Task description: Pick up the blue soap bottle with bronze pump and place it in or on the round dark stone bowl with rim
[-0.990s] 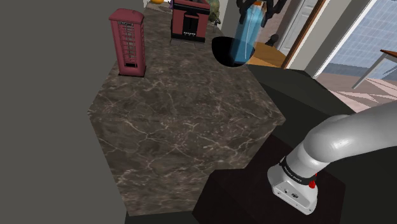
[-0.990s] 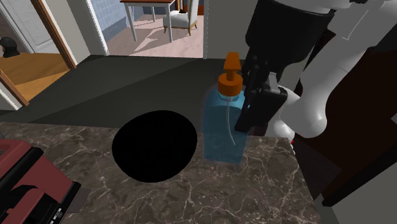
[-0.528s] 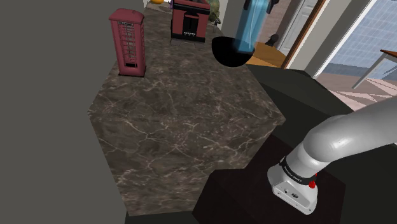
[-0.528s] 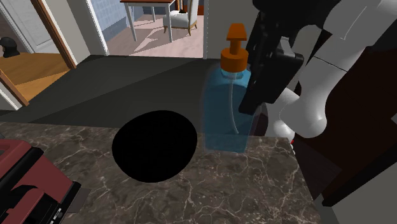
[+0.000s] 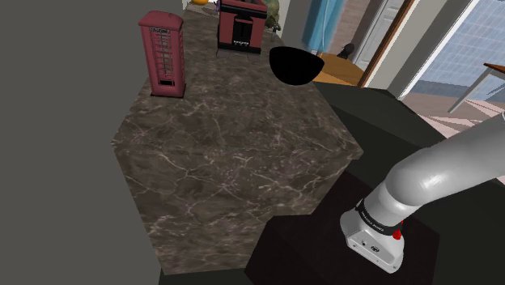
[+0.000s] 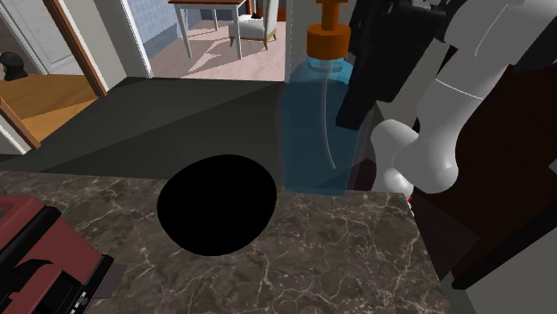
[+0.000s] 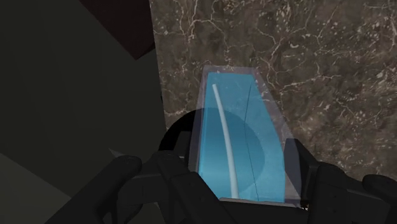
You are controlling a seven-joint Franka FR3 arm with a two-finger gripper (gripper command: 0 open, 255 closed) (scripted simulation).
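Observation:
The blue soap bottle (image 6: 314,125) with its bronze pump (image 6: 328,37) hangs upright above the marble counter, just to the second exterior view's right of the round black bowl (image 6: 217,203). My gripper (image 6: 353,98) is shut on the bottle's body from the side. In the wrist view the black fingers (image 7: 175,175) clasp the translucent bottle (image 7: 238,137), and the bowl (image 7: 173,135) is a dark round shape under it. In the shoulder view the bottle's lower part (image 5: 324,20) hangs at the top edge, above and right of the bowl (image 5: 295,65).
A red phone-booth model (image 5: 164,53) and a red and black box (image 5: 241,26) stand at the far end of the marble counter (image 5: 235,154). The bowl sits near the counter's far right edge, with dark floor beyond it. The arm's base (image 5: 380,231) is at lower right.
The gripper has lifted the bottle straight up from beside the bowl. Its base was near the counter a second ago and now hangs well above it.

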